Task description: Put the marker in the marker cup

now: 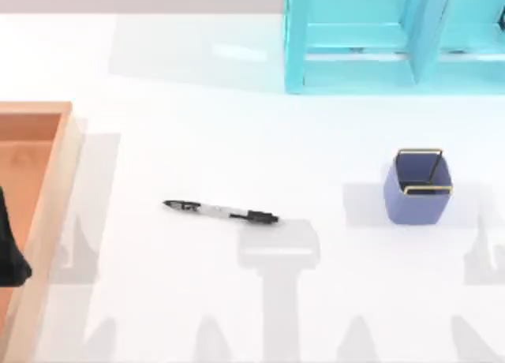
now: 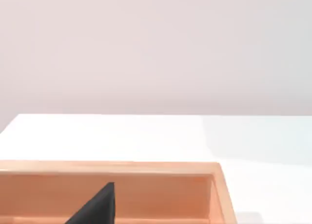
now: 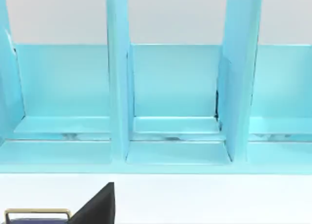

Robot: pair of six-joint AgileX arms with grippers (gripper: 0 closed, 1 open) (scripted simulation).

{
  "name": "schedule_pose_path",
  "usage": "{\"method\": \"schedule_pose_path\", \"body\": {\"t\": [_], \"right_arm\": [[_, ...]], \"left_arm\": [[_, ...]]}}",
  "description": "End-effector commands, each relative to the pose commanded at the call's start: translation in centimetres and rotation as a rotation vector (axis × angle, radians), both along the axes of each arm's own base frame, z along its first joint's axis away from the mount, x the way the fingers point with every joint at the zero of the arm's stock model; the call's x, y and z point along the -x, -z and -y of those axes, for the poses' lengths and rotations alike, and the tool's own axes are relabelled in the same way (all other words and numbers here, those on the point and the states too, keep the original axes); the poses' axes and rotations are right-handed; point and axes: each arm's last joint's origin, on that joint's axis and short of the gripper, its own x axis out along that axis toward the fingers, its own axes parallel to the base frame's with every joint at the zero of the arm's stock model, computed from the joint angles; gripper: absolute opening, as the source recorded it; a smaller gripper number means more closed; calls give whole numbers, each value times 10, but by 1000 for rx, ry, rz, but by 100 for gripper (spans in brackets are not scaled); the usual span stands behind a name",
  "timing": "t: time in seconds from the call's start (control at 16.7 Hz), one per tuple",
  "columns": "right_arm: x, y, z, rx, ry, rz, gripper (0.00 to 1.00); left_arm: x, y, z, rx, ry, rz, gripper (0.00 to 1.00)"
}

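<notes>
Marker [image 1: 222, 211] lies flat on the white tabletop [image 1: 237, 142], near centre, black ends, pale middle, running left-right with a slight tilt. Nothing touches it. Marker cup [image 1: 417, 191] stands upright well to the marker's right, blue with a gold wire frame at the rim; its inside is in shadow, contents hard to make out.

Left hand [image 1: 9, 248]: a dark shape cut off at the top view's left edge, over the wooden tray [image 1: 47, 189]; whether it is spread or pressed together, cannot tell. Left wrist view has one black finger [image 2: 97, 207] cut off at the frame edge, tray wall [image 2: 161, 195] behind it.

Right wrist view gives one black finger [image 3: 97, 204], also cut off, so the right hand's state cannot be told either. Beside it is a sliver of the cup's gold rim [image 3: 36, 213]. Beyond stands the turquoise shelf [image 3: 170, 87] with upright dividers; in the top view the shelf [image 1: 379, 39] is cropped at the top right.
</notes>
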Motion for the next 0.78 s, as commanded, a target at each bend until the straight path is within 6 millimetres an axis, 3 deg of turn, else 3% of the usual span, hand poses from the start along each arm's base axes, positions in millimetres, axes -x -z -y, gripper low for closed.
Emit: {"method": "schedule_pose_path", "body": {"t": [0.3,0.54,0.78], "right_arm": [[-1,-9,-4,12,-30,-35,100],[-9,-41,-15,68,-115,-176,100],[-36,-76,-38,193,-235,-420,100]], "left_arm": [[0,0,0,0,0,0,100],[0,0,0,0,0,0,100],[0,0,0,0,0,0,100]]}}
